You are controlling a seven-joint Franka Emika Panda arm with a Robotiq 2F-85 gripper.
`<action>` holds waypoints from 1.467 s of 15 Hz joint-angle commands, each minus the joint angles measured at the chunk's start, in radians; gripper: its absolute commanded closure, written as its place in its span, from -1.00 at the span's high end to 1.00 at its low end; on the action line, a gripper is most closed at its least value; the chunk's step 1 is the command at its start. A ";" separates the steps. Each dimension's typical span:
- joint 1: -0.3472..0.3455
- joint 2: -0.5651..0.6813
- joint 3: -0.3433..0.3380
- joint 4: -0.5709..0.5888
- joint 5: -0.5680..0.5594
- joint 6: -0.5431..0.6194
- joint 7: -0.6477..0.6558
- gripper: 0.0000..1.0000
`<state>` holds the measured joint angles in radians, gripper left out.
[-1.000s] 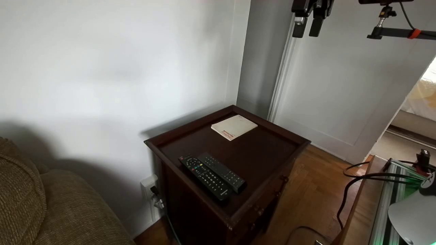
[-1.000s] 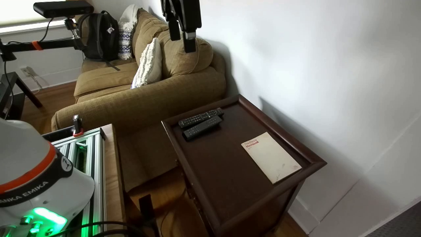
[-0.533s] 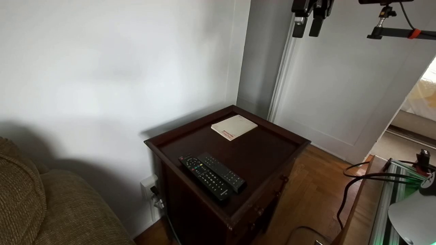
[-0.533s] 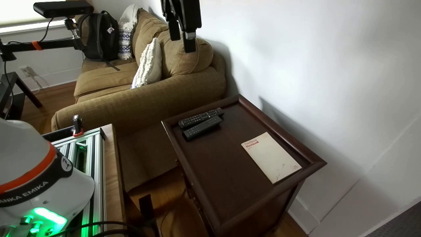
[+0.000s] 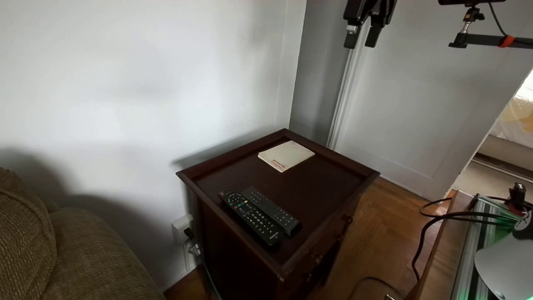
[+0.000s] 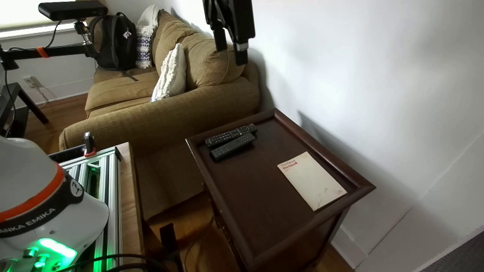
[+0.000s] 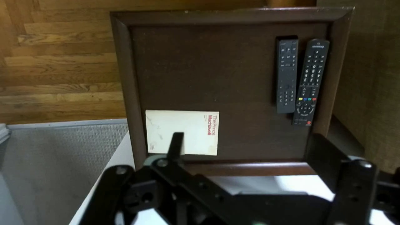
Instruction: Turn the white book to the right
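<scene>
In an exterior view, the white book (image 5: 286,155) lies flat on the worktop (image 5: 322,183), close to a corner on its wall side. A plain remote (image 5: 272,211) and a remote with coloured buttons (image 5: 251,218) lie at the other end of the worktop. The hand (image 5: 361,41) hangs much higher than the worktop, well apart from the book. I think the job right now is to reach for the book. So the hand should go over the book's corner of the worktop first, and only then go down.

In an exterior view, a sofa (image 6: 162,113) stands past the remote end of the worktop, and a wall (image 6: 359,87) is along its back. The worktop has a raised rim (image 6: 322,150), and the book lies just beside it. If the book turns in that spot, it could bump the rim. It seems best to slide it a little toward the middle of the worktop, then turn it slowly. The book looks thin, so it may be hard to pinch. A soft push on one corner could be easier.

In the wrist view, the fingers (image 7: 176,145) are spread wide and hold nothing. The book's long sides run along the back of the worktop, and its red words (image 7: 212,125) sit at the end nearer the worktop's middle. The fingers should come down gently, because the worktop is probably hard. I cannot tell whose right is meant, so settle that before pushing.
</scene>
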<state>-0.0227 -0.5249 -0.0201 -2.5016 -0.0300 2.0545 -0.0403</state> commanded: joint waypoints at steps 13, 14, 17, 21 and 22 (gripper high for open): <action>-0.020 0.170 -0.043 -0.001 -0.008 0.214 -0.031 1.00; -0.027 0.226 -0.045 0.031 -0.009 0.193 -0.009 1.00; -0.042 0.384 -0.046 0.108 -0.029 0.224 0.030 1.00; -0.035 0.608 -0.040 0.235 -0.052 0.274 0.045 1.00; -0.032 0.657 -0.040 0.270 -0.068 0.284 0.057 1.00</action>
<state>-0.0548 -0.0519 -0.0718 -2.3588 -0.0488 2.3155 -0.0316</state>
